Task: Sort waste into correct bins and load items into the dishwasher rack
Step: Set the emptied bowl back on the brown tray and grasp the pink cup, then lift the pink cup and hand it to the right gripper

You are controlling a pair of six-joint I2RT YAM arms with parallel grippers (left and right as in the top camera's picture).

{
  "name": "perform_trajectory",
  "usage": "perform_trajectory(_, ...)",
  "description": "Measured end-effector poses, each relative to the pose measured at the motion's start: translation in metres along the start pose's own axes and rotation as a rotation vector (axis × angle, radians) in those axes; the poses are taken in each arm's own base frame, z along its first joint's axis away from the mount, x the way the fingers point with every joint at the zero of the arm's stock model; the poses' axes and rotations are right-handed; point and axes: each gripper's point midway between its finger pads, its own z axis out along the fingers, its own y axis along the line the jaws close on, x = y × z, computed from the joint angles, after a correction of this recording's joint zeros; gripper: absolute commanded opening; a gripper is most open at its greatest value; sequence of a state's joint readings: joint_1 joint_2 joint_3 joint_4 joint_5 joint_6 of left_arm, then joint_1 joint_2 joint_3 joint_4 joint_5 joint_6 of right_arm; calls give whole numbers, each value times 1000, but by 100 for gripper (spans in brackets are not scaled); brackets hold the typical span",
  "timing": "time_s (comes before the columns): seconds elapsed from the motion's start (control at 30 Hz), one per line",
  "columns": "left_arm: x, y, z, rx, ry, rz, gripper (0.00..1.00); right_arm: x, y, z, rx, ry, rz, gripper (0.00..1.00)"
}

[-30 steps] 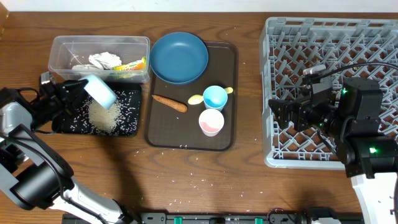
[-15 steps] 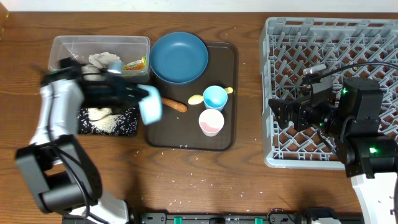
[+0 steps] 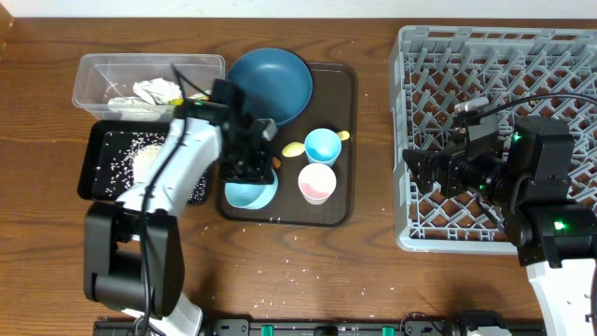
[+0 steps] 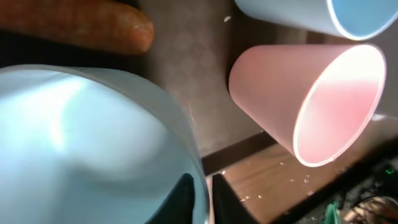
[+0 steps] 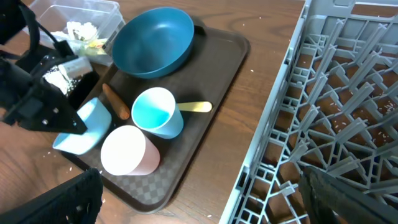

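Observation:
My left gripper (image 3: 244, 174) is opening at the rim of the light blue bowl (image 3: 250, 194), which sits upright at the front left corner of the brown tray (image 3: 345, 103). In the left wrist view the fingers (image 4: 200, 194) are letting go of the bowl (image 4: 81, 143). The pink cup (image 3: 316, 183), small blue cup (image 3: 323, 147), pale yellow spoon (image 3: 294, 147), carrot piece (image 5: 115, 101) and dark blue plate (image 3: 275, 84) are on the tray. My right gripper (image 5: 205, 205) is open and empty, at the left edge of the grey rack (image 3: 485, 84).
The clear tub (image 3: 103, 75) at back left holds white tissue (image 3: 157, 91). The black tray (image 3: 107, 154) in front of it holds a heap of rice (image 3: 149, 168). Rice grains lie scattered on the wooden table (image 3: 298, 271) in front of the brown tray.
My left arm swung the bowl from above the black tray rightward and set it upright on the brown tray's front left corner. The right arm has not moved.

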State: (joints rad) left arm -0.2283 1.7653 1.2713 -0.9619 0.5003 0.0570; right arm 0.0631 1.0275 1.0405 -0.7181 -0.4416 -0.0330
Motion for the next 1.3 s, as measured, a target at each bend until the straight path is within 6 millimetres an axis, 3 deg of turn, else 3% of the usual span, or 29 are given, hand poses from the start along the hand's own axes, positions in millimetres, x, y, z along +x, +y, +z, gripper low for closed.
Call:
perform_trajectory(0.1, 2, -5, 5, -37, 12, 29, 40, 1, 0, 0, 0, 6, 3, 99)
perform_trajectory(0.4, -4, -10, 7, -52, -8, 11, 58, 2, 0, 0, 0, 9, 4, 99)
perform_trajectory(0.6, -24, -26, 4, 11, -81, 37, 62, 2, 0, 0, -1, 9, 4, 99)
perform_trajectory(0.83, -24, -44, 13, -14, -86, 107, 61, 2, 0, 0, 0, 9, 4, 99)
perform_trajectory(0.93, -20, -47, 19, -72, -74, 127, 52, 3, 0, 0, 0, 10, 5, 99)
perform_trajectory(1.13, -18, -50, 27, -118, -66, 144, 15, 4, 0, 0, 0, 17, 8, 99)
perform_trajectory(1.3, -22, -51, 29, -131, -80, 143, 16, 5, 0, 0, 0, 18, 9, 99)
